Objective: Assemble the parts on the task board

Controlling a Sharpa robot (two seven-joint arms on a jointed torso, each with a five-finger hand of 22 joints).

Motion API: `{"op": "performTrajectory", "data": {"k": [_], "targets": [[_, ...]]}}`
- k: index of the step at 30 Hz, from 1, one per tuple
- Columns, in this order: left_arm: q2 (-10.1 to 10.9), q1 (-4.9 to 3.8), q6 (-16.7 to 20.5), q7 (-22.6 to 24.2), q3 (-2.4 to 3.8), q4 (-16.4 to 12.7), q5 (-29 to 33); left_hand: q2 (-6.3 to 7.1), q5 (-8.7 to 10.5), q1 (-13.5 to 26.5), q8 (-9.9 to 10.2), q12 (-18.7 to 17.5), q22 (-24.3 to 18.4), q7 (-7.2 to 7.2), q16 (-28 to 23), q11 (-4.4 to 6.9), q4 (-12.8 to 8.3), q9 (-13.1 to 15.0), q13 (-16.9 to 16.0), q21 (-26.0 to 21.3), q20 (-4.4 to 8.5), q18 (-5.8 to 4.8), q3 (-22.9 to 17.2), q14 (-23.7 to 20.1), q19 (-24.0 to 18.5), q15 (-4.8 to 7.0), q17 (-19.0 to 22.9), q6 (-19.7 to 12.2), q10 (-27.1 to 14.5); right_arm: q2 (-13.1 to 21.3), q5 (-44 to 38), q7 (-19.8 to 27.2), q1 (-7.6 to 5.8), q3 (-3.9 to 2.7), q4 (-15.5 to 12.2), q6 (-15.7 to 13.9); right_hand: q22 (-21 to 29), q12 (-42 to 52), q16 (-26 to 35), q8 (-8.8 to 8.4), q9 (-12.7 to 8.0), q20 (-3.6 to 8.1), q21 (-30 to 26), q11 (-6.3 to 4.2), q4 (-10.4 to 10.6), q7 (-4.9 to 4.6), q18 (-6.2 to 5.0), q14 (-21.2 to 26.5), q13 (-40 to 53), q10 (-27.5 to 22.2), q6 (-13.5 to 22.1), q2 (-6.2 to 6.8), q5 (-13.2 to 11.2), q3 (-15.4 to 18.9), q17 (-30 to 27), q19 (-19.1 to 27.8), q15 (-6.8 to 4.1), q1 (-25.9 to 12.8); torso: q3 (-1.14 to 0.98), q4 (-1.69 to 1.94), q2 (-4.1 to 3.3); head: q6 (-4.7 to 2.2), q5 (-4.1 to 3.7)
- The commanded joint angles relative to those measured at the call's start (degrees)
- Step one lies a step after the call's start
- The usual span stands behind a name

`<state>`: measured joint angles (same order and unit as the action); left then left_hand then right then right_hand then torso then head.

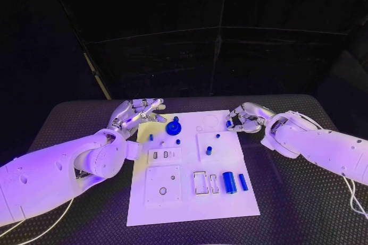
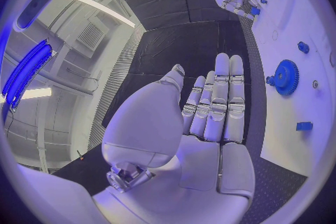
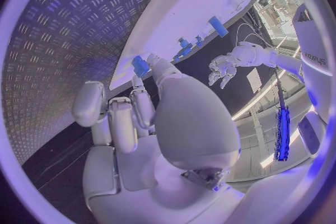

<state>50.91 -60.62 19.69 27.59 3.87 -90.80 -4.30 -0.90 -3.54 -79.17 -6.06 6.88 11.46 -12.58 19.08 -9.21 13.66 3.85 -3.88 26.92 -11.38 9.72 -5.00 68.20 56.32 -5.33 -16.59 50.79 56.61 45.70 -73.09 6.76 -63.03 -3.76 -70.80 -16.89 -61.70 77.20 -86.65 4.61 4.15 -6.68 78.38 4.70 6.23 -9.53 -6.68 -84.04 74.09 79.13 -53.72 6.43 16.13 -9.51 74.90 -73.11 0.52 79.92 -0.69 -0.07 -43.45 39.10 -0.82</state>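
Observation:
The white task board [image 1: 192, 205] lies in the middle of the table. Near its far left corner stands a blue gear [image 1: 174, 128], also in the left wrist view [image 2: 285, 77]. My left hand [image 1: 138, 113] hovers just left of the gear, off the board's edge, with straight, empty fingers [image 2: 220, 95]. At the board's far right edge my right hand [image 1: 247, 118] pinches a small blue part [image 1: 230, 123] at its fingertips [image 3: 140, 65]. A blue cylinder [image 1: 227, 181] and a blue bar [image 1: 242, 182] lie on the near right of the board.
Small blue pegs stand mid-board [image 1: 208, 150] and near its left edge [image 1: 151, 137]. Several recessed slots [image 1: 201, 182] and a plate with a hole [image 1: 162, 191] are on the near half. Black table [image 1: 307, 202] surrounds the board.

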Motion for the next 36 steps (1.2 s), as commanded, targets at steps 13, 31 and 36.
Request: {"op": "performTrajectory", "data": {"k": [13, 31, 36], "targets": [[-0.22, -0.06, -0.86, 0.28, 0.06, 0.17, -0.2, -0.53, 0.1, -0.04, 0.1, -0.11, -0.05, -0.44, -0.36, -0.27, -0.2, -0.03, 0.01, 0.24, -0.07, 0.7, 0.27, -0.34, -0.06, -0.1, -0.08, 0.12, 0.31, -0.96, -0.9, -0.51, 0.12, -0.03, 1.06, 0.4, -0.6, 0.73, -0.34, 0.98, 0.23, 0.35, 0.61, -0.59, -0.81, 0.42, 1.2, -4.19, 0.5, 0.63, -2.65, -1.82, -1.06, -0.28, 6.49, -0.43, -0.55, 0.11, -0.02, -0.01, 0.0, 0.47, 0.26], [-0.27, -0.05, -1.03, 0.14, 0.06, 0.25, -0.2, -0.53, 0.1, -0.04, 0.1, -0.11, -0.05, -0.44, -0.36, -0.27, -0.2, -0.03, 0.01, 0.24, -0.07, 0.7, 0.27, -0.34, -0.06, -0.1, -0.08, 0.12, 0.31, -1.55, -0.95, -0.63, 0.18, -0.03, 1.83, 0.63, -0.63, 0.89, -0.37, 1.3, 0.29, 0.45, 0.63, -0.75, -0.94, 0.62, 1.21, -4.21, 0.68, 0.79, -3.43, -2.04, -1.18, -0.36, 6.59, -0.45, -0.67, 0.06, -0.06, 0.01, 0.01, 0.62, 0.28], [-0.26, -0.05, -1.04, 0.12, 0.06, 0.26, -0.2, -0.53, 0.1, -0.04, 0.1, -0.11, -0.05, -0.44, -0.36, -0.27, -0.2, -0.03, 0.01, 0.24, -0.07, 0.7, 0.27, -0.34, -0.06, -0.1, -0.08, 0.12, 0.31, -1.61, -0.95, -0.27, 0.2, -0.03, 1.86, -0.29, -0.8, 1.2, -0.43, 2.85, 0.74, 0.95, 0.73, -1.65, -1.24, 1.72, 1.21, -4.26, 1.08, 1.15, -6.62, -3.01, -1.22, -0.83, 6.78, -0.57, -1.34, 0.11, -0.06, 0.0, 0.04, 0.66, 0.28]]}}
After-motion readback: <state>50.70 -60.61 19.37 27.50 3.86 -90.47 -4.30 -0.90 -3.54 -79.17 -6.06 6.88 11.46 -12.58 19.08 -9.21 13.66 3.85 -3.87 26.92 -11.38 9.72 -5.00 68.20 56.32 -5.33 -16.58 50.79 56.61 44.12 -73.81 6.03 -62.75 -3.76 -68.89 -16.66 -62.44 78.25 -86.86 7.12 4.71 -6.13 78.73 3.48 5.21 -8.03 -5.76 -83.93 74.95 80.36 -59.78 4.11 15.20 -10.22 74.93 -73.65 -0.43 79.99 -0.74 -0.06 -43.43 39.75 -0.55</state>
